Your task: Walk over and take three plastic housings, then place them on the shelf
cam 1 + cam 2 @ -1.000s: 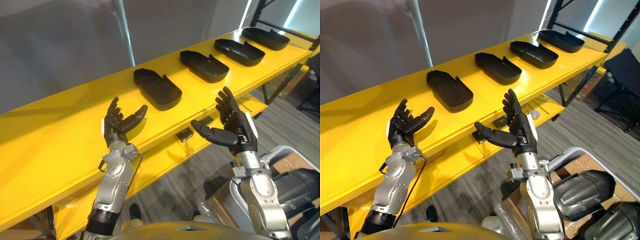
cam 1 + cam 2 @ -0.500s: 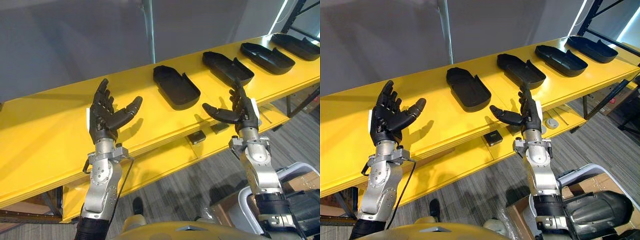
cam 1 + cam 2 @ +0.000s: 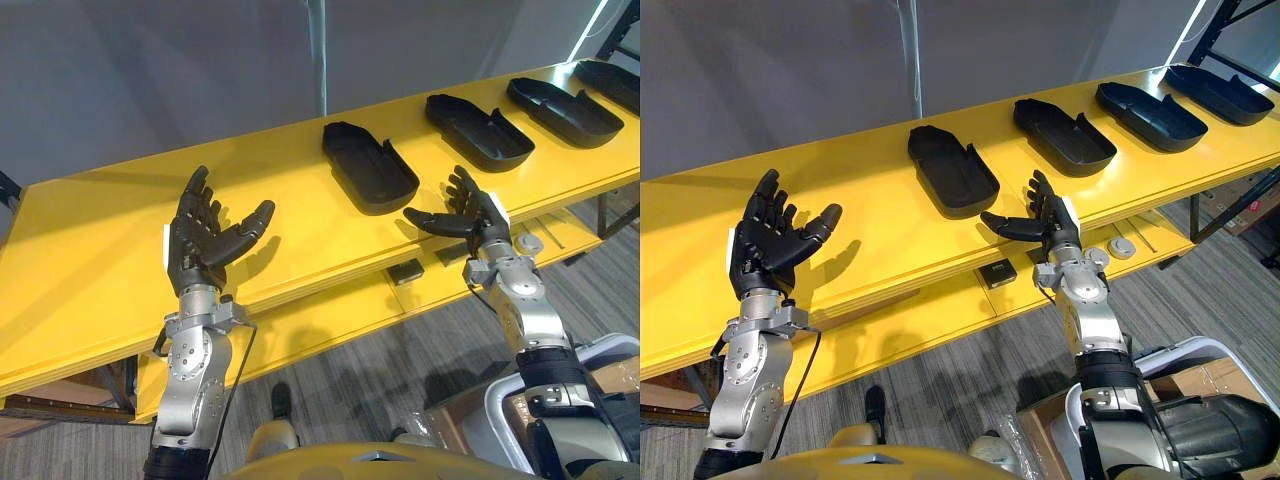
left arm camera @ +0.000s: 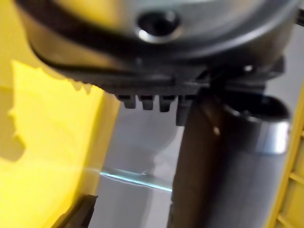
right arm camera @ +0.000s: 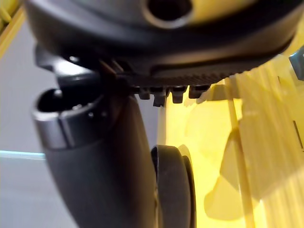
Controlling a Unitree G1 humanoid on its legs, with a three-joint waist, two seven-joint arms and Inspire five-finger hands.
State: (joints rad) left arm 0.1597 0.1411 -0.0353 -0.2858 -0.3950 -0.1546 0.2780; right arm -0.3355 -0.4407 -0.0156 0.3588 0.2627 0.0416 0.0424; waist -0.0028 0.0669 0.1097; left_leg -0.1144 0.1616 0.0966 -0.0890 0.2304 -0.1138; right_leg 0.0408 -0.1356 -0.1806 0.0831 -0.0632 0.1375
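Observation:
Several black plastic housings lie in a row on the yellow shelf top (image 3: 100,260): the nearest housing (image 3: 368,180), a second housing (image 3: 478,132) and a third housing (image 3: 563,112) further right. My left hand (image 3: 203,237) is raised above the shelf's front part, well left of the nearest housing, fingers spread and open, holding nothing. My right hand (image 3: 468,214) hovers at the shelf's front edge just right of and in front of the nearest housing, open, thumb pointing toward it, not touching it. The nearest housing's rounded end (image 5: 173,190) shows past my right thumb.
A lower yellow shelf (image 3: 330,325) runs beneath the top one, carrying small dark blocks (image 3: 406,271) and a round grey part (image 3: 1124,247). A grey wall with a light strip stands behind. Grey carpet (image 3: 400,360) lies in front; a cardboard box (image 3: 1050,440) sits low right.
The camera view has shifted, so the housings sit further right in the picture. My right hand has lowered and reached closer to the nearest housing. My left hand stays raised and open.

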